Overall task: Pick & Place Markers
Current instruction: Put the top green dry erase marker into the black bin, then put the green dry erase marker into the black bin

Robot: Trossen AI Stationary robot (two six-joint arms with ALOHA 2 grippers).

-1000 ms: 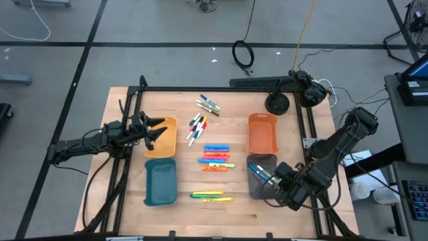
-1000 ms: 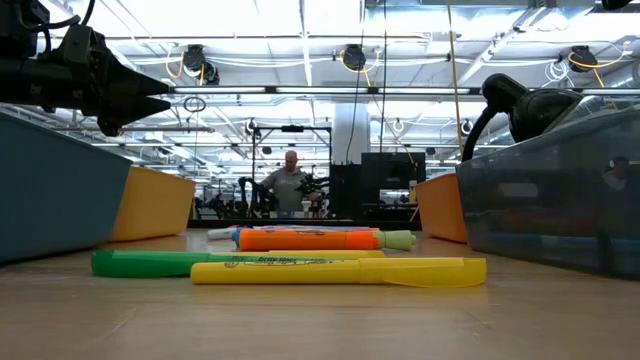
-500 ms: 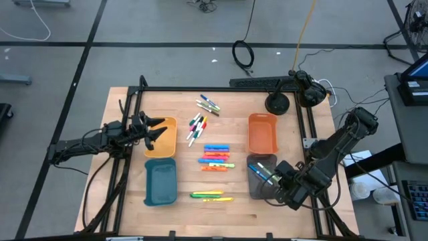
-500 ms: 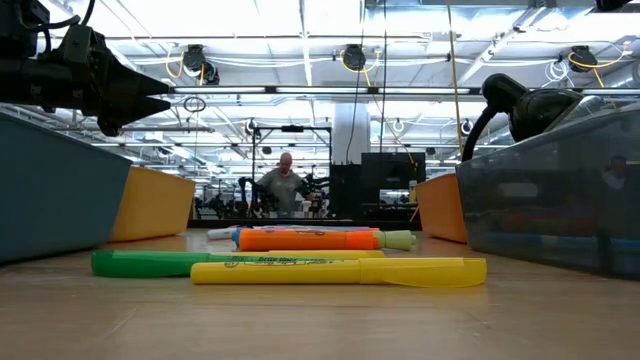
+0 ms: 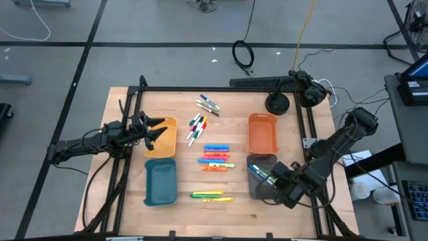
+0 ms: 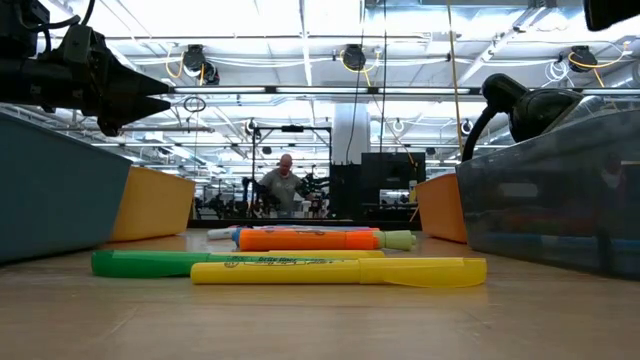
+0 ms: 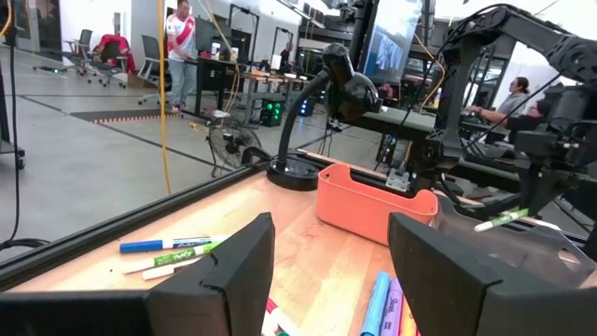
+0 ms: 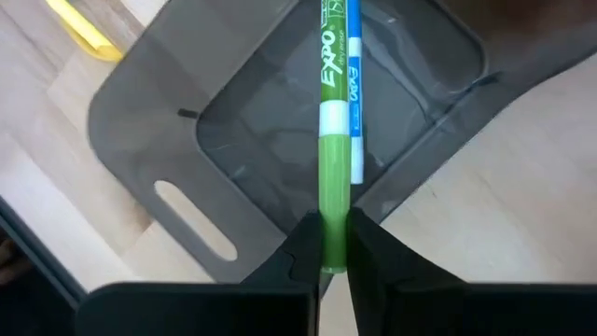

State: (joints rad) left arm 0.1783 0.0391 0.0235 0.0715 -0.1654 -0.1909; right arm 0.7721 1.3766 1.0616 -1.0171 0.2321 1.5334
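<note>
Right pincer point(image 8: 334, 245) is clamped on a green-capped marker point(image 8: 333, 140), fingers pressed against the cap end, with the green barrel jutting forward over the grey tray point(image 8: 168, 140). A blue marker point(image 8: 354, 93) lies right alongside it; cannot tell whether it is in the same grip or already resting in the tray. High view puts this pincer point(image 5: 271, 179) at the near right of the table point(image 5: 180, 224), over the grey tray point(image 5: 255, 192). Judgement: the marker is held diagonally across the tray's long axis so that it will drop flat inside the walls; release is the step in hand.

Left pincer point(image 7: 331, 257) waits with fingers well apart, holding nothing. In the high view it point(image 5: 155, 128) hovers over the yellow tray point(image 5: 170, 137) at the left of the table.

Remaining stock sits down the table's centre line:
- thin markers point(image 5: 208, 104) at the far end, with a second cluster point(image 5: 196, 127) just nearer
- a row of highlighters point(image 5: 216, 156) mid-table
- green and yellow highlighters point(image 5: 210, 195) at the near end, beside the teal tray point(image 5: 160, 184).

The orange tray point(image 5: 262, 132) looks empty from above. Most of the task appears undone.
</note>
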